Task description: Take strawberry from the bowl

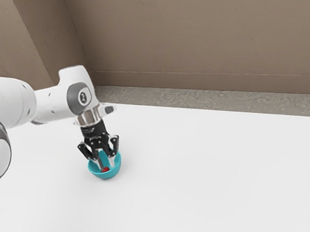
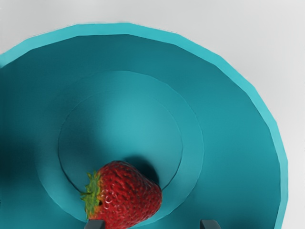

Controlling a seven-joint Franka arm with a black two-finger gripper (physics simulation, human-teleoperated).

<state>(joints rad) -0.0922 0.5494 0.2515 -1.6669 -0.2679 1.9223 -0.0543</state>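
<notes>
My black gripper (image 1: 106,164) points down into the teal bowl (image 1: 108,175), its two fingers apart and their tips inside the rim. Low in the bowl, the red strawberry (image 1: 105,169) shows between the fingertips. In the wrist view the strawberry (image 2: 127,196) lies on its side in the bowl (image 2: 233,143), green leaves at one end. Two fingertip ends of the gripper (image 2: 152,224) stand well apart there; one overlaps the strawberry's leafy end, and open space separates the berry from the other.
The bowl stands on a white table (image 1: 214,183). Beyond the table's far edge are a strip of grey floor (image 1: 201,105) and a brown wall (image 1: 205,24). The arm comes in from the exterior view's left.
</notes>
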